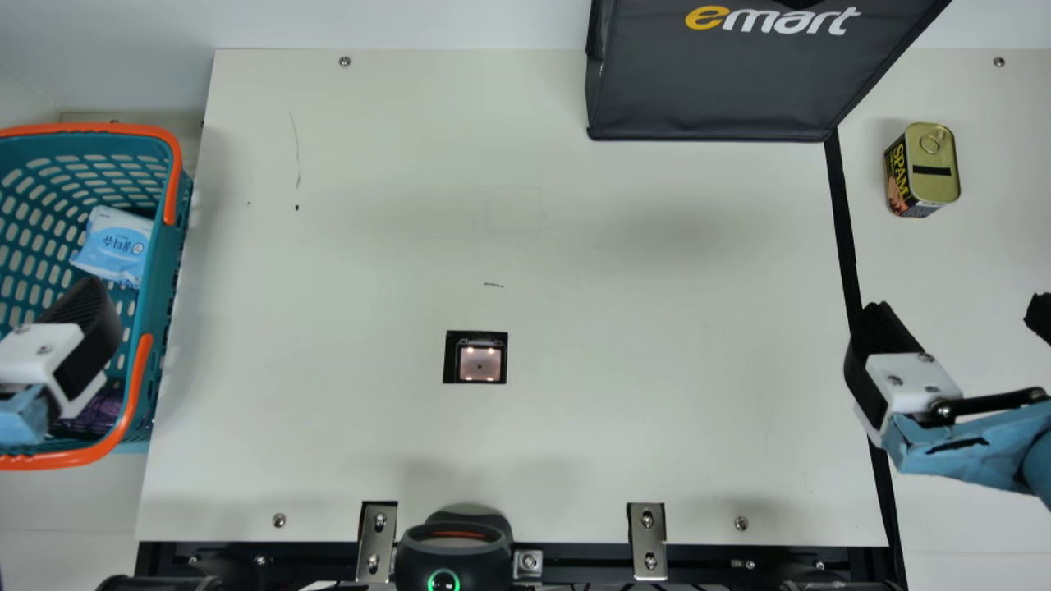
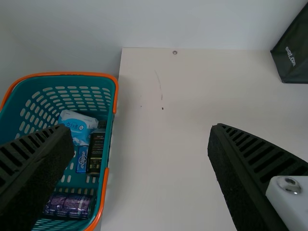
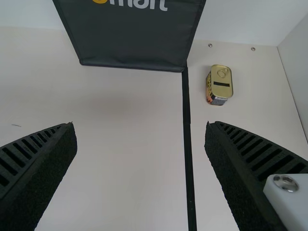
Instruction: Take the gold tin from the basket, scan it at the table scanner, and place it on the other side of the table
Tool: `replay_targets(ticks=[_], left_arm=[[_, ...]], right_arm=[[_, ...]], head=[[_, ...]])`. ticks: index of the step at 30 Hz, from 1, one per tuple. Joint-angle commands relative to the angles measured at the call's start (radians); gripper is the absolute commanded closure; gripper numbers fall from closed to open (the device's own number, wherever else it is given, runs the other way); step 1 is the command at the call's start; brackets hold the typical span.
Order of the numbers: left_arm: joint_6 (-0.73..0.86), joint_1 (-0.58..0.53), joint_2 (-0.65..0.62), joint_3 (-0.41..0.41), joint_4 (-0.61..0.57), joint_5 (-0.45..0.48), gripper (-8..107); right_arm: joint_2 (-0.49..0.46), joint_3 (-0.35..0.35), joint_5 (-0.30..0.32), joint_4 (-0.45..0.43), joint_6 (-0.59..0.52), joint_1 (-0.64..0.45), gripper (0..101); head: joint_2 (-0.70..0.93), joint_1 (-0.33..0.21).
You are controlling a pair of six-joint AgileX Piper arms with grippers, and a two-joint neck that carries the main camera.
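Since the task's thing comes first: gold tin [image 1: 932, 164], upright on the right part of the counter [image 1: 657, 328], beyond the black strip [image 1: 846, 222], pull-ring lid up (black bar across the lid too, easy to tag). The dark bag [image 1: 714, 82] is near it, at the counter's far edge, with the strip running from its near right corner.

Nearer than the tin and apart from it, the right gripper [image 1: 961, 313] has its jaws wide apart; in the right wrist view, the strip shows between them, the tin beyond the right finger's tip.

Mid-counter, well apart from the tin, sits the scanner [image 1: 480, 364], lit, in a dark square. At the near edge, a black device [image 1: 452, 554] with a green ring lies between two metal brackets [image 1: 378, 542].

Far left, teal basket [image 1: 162, 271], orange handles. Inside: blue-and-white packet [image 1: 115, 246], dark bottle [image 2: 96, 151], small blue pack [image 2: 82, 160] beside the bottle, purple can [image 2: 70, 205] on its side. Left gripper [image 1: 49, 353] overlaps the basket in the main view, jaws wide apart; high over it.
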Motion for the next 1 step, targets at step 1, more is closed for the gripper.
replay_targets(ticks=[1], left_arm=[[0.000, 0.000, 0.000, 0.000, 0.000, 0.000, 9]], right_arm=[[0.000, 0.000, 0.000, 0.000, 0.000, 0.000, 6]], head=[[0.002, -0.030]])
